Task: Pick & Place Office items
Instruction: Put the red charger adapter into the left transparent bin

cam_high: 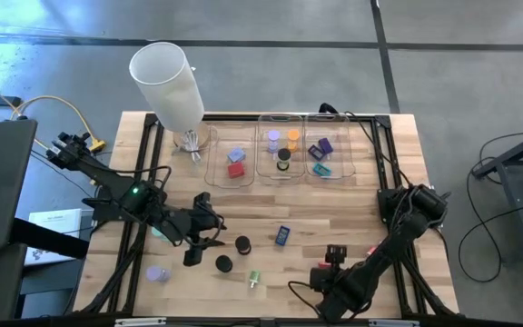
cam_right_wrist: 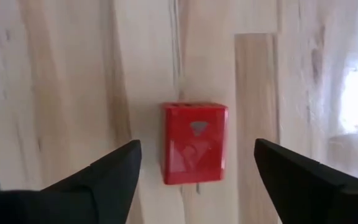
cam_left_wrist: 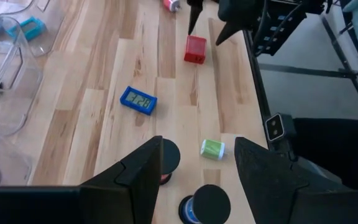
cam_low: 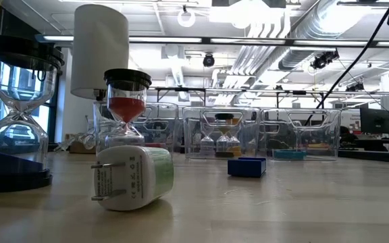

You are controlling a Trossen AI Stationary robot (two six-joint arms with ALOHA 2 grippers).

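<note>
Office items lie scattered over my near half of the pale wooden table (cam_high: 379, 182); the small red plastic block (cam_right_wrist: 194, 143) sits close to the near right edge, framed between the spread fingers of the right gripper (cam_right_wrist: 197, 180), which touch nothing; bare wood shows on both sides of the block; the high view partly hides that block under the right arm, and only the two wrist views show it (cam_left_wrist: 195, 49) whole; from the left wrist view I see the right gripper's fingertips (cam_left_wrist: 194, 17) just beyond it.

Left gripper (cam_high: 204, 238) hangs left of centre, claw partly spread and pinching nothing; two black round discs (cam_high: 242, 244) lie just to its right, a green-and-white plug piece (cam_high: 253, 278) nearer the near edge, a lavender cap (cam_high: 157, 273) near the left edge, a blue rectangular clock piece (cam_high: 282, 235) in open wood at the middle.

Three clear rectangular plastic trays (cam_high: 216, 168) line the far edge, each already holding small pieces; a tall white translucent cylinder (cam_high: 172, 86) stands at the far left corner.

Only the low view shows that the discs are caps of clear sand timers, one with red sand (cam_low: 126, 108); the plug piece (cam_low: 131, 177) lies on its side there.
</note>
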